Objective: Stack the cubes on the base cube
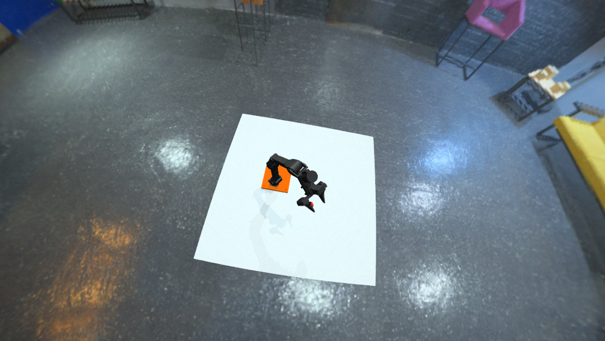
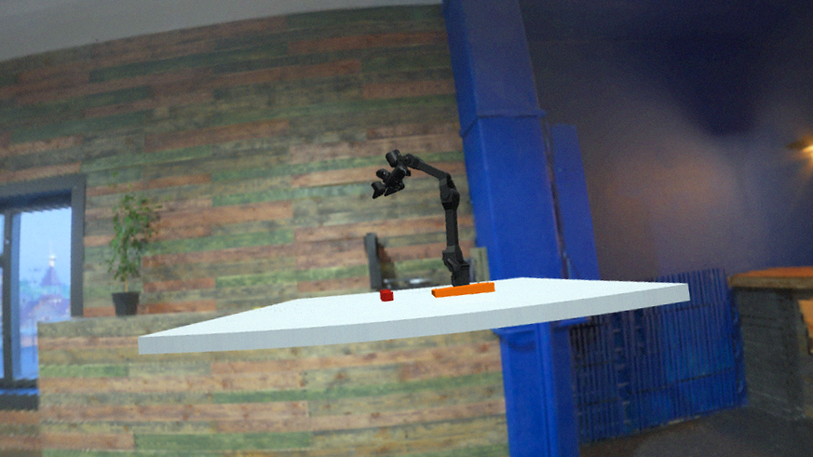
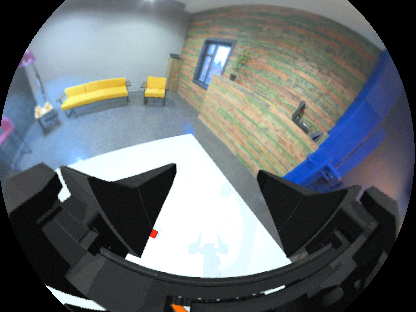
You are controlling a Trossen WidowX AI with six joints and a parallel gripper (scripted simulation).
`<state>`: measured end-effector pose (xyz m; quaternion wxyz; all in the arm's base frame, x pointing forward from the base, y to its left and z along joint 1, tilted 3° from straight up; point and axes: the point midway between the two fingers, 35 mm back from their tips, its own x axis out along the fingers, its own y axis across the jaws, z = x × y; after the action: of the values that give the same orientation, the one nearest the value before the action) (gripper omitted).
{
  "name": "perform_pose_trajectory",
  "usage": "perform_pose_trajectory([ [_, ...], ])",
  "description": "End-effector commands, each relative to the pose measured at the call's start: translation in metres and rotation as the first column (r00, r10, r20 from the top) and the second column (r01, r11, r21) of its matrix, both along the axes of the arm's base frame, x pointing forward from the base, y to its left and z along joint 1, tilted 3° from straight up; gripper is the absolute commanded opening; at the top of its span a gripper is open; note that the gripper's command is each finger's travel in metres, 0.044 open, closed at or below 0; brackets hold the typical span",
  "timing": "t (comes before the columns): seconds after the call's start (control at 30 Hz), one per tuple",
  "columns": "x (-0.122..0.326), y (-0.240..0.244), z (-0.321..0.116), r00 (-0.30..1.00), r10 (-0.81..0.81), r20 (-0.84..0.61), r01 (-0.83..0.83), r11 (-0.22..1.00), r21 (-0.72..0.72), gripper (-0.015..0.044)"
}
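My gripper [image 1: 319, 206] [image 2: 382, 192] [image 3: 218, 171] is open, its two black fingers wide apart with nothing between them. It hangs high above the white table top [image 1: 338, 254] [image 2: 265, 327] [image 3: 207, 200]. A small red shape [image 1: 312, 204] [image 2: 386, 295] [image 3: 154, 233] rests on the table, far below the gripper. In the top view a finger covers part of it, and in the wrist view it shows beside the left finger. It is too small to tell the base cube and the loose cubes apart, or how they are arranged.
The arm stands on an orange base plate [image 1: 267, 184] [image 2: 463, 290]. In the exterior view this plate is to the right of the red shape. The table's edges drop off on all sides. Seats and walls stand farther off in the room.
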<state>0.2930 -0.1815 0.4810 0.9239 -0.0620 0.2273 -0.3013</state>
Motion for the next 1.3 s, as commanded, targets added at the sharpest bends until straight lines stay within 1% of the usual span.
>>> perform_pose_trajectory([
  [0.0,0.001,0.000,-0.003,1.000,0.001,-0.004,-0.001,1.000,0.008,0.0374],
  [0.07,0.012,0.002,-0.023,0.999,0.008,-0.033,-0.005,0.997,0.073,0.0321],
  [0.13,0.027,0.007,-0.054,0.997,0.016,-0.080,-0.002,0.985,0.170,0.0269],
  [0.2,0.039,0.014,-0.086,0.991,0.023,-0.130,0.012,0.965,0.262,0.0265],
  [0.3,0.048,0.023,-0.124,0.980,0.023,-0.197,0.051,0.930,0.365,0.0265],
  [0.47,0.056,0.045,-0.200,0.936,0.018,-0.350,0.182,0.829,0.528,0.0265],
  [0.6,0.049,0.067,-0.257,0.873,0.009,-0.488,0.328,0.729,0.600,0.0265],
  [0.73,0.033,0.090,-0.308,0.779,-0.003,-0.626,0.491,0.624,0.608,0.0265],
  [0.83,0.026,0.097,-0.322,0.744,-0.007,-0.668,0.542,0.591,0.597,0.0265],
  [1.13,0.026,0.097,-0.324,0.744,-0.007,-0.668,0.542,0.591,0.597,0.0265],
  [1.27,0.030,0.096,-0.349,0.744,-0.007,-0.668,0.542,0.591,0.597,0.0265],
])
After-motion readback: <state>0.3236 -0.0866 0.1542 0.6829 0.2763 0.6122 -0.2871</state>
